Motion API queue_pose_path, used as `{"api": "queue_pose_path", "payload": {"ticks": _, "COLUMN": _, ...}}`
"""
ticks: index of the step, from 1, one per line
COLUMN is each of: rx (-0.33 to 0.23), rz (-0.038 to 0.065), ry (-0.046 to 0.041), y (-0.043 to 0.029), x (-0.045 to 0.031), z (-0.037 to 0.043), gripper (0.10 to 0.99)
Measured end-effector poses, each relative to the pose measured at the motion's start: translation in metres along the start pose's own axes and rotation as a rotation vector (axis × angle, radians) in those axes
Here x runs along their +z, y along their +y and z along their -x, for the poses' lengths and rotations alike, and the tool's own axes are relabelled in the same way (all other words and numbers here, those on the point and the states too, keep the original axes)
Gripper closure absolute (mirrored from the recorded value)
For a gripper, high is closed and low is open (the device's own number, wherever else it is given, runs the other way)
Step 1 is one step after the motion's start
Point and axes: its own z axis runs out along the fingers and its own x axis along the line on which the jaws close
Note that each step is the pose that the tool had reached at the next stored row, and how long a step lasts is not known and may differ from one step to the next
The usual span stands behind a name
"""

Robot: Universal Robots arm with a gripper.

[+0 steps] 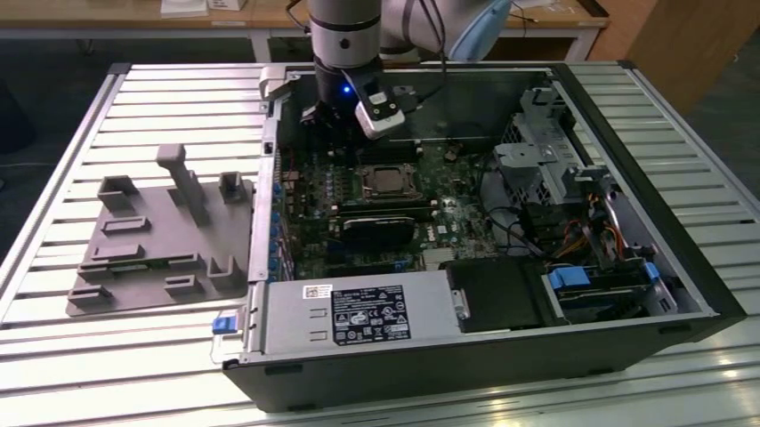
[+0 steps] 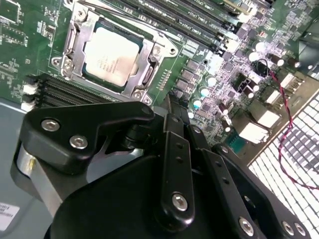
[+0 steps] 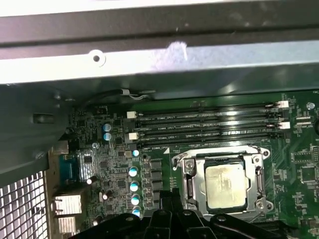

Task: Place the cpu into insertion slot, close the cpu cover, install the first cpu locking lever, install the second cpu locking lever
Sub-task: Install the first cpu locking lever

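Observation:
The cpu (image 1: 383, 181) (image 2: 110, 55) (image 3: 227, 185), a square chip with a silver-grey top, lies flat in the insertion slot (image 3: 199, 186) on the green board. The cpu cover (image 2: 152, 42) (image 3: 185, 172), a silver metal frame, lies down around it with the chip showing through its window. Thin metal levers run along the frame's sides. My gripper (image 1: 336, 133) (image 2: 169, 102) (image 3: 172, 201) hovers just off the socket, on the side toward the case's rear wall. Its black fingers are shut together with nothing between them and do not touch the chip.
Long black memory slots (image 3: 209, 127) run beside the socket. A black block (image 1: 380, 221) sits on the nearer side of the socket in the exterior view. The power supply (image 1: 356, 316), drive cage (image 1: 546, 160) and case wall (image 3: 149, 55) enclose the board. A grey fixture (image 1: 155, 240) stands on the table at the exterior view's left.

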Motion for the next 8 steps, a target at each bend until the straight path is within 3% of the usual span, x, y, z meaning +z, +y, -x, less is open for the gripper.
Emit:
{"api": "queue_pose_path", "payload": {"ticks": 5, "rx": 0.0, "rz": 0.005, "ry": -0.0012, "y": 0.0001, "x": -0.005, "z": 0.0001, "gripper": 0.984}}
{"api": "queue_pose_path", "payload": {"ticks": 6, "rx": 0.0, "rz": 0.01, "ry": -0.0014, "y": 0.0001, "x": -0.0052, "z": 0.0, "gripper": 0.984}}
{"api": "queue_pose_path", "payload": {"ticks": 8, "rx": 0.001, "rz": 0.031, "ry": 0.0001, "y": 0.0001, "x": -0.0053, "z": -0.0001, "gripper": 0.984}}
